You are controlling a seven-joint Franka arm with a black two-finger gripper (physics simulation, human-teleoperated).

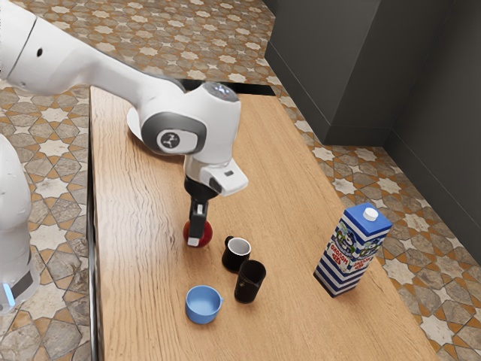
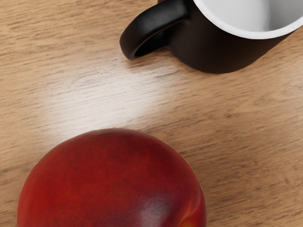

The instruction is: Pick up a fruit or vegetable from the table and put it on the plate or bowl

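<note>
One red fruit (image 1: 207, 230) — a nectarine, by the look of it — sits on the table (image 1: 135, 256) about midway along, somewhat nearer the long edge on the exterior view's left. My gripper (image 1: 198, 239) stands upright right at it, set for a grasp from above; whether it has clamped on I cannot tell. A black mug (image 1: 237, 253) stands just beside the fruit, so room is tight. The white plate (image 1: 133, 124) lies by the far corner — partly behind my arm.

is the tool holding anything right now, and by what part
Cannot tell: the tool is down over the red peach, but contact with its sides is hidden.
</note>
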